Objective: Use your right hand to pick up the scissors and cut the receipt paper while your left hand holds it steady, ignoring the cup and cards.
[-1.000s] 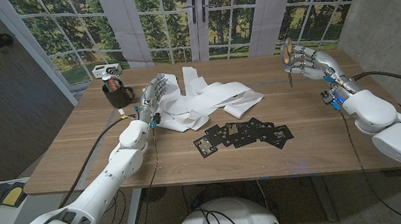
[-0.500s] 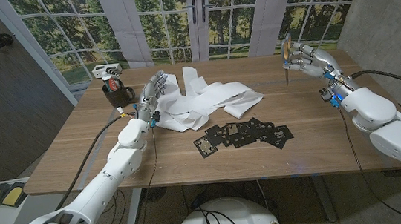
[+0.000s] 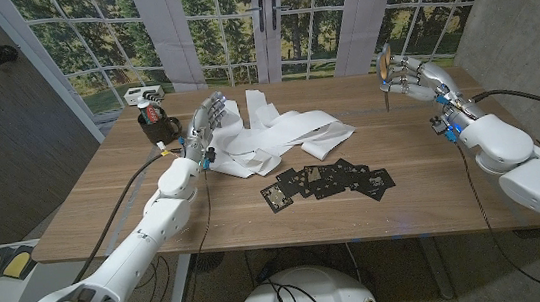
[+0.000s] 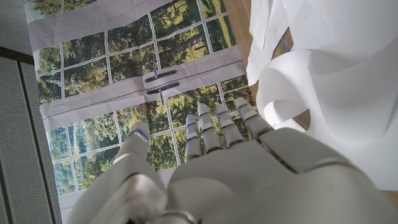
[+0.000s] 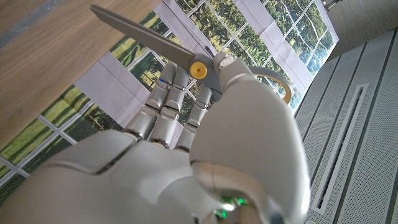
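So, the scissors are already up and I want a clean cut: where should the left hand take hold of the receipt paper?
Probably the raised loops at the receipt paper pile's left end, beside the left hand. They stand off the table, so fingers coming from the left could close around a fold.

My right hand (image 3: 411, 80) is silver-grey, gripping scissors (image 5: 163, 52) with grey blades and a yellow pivot. By my left hand (image 3: 203, 123) (also silver-grey) are white receipt paper (image 3: 278, 135) and a black cup (image 3: 158, 126).
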Action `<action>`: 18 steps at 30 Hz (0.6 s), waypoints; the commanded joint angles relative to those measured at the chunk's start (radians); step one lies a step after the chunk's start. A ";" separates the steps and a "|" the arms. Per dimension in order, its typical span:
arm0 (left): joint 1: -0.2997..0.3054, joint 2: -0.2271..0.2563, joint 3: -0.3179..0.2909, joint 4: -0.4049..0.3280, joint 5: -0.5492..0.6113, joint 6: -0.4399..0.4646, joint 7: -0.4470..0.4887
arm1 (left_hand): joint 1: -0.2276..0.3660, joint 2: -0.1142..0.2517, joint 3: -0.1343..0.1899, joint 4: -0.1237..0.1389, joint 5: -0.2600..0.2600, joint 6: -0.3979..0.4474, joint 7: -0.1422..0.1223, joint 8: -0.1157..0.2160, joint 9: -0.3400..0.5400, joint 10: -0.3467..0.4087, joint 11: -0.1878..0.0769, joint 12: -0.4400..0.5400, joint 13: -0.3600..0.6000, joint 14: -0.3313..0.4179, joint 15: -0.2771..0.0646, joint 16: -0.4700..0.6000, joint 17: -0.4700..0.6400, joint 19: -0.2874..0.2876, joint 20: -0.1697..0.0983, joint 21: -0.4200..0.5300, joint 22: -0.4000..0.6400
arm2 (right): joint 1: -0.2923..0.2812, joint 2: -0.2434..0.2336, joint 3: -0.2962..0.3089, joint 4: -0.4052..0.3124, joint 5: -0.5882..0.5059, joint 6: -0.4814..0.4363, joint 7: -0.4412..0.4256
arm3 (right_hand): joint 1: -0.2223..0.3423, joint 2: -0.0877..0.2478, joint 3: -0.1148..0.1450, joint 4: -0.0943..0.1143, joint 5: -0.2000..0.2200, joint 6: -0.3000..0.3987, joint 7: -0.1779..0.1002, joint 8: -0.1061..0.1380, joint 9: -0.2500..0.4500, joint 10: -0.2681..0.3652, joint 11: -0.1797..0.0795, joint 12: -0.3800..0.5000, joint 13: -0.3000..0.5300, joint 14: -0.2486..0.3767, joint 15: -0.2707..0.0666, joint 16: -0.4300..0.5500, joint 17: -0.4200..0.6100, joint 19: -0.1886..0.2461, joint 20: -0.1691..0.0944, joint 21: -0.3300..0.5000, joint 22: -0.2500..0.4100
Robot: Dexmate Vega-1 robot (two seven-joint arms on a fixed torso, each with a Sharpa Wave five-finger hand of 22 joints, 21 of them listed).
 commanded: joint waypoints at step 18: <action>0.045 0.047 -0.028 -0.109 -0.039 0.032 -0.025 | -0.035 -0.004 -0.004 0.017 -0.003 0.033 -0.015 0.008 0.007 0.052 -0.010 0.024 0.017 0.068 0.003 0.021 0.013 0.028 0.069 0.021 0.016 | 0.006 -0.001 -0.012 0.002 -0.045 0.023 -0.023 | 0.024 0.035 0.014 0.003 0.021 0.014 -0.003 -0.011 0.017 0.044 -0.044 0.008 0.116 0.083 -0.231 -0.014 0.017 -0.016 -0.052 0.027 -0.001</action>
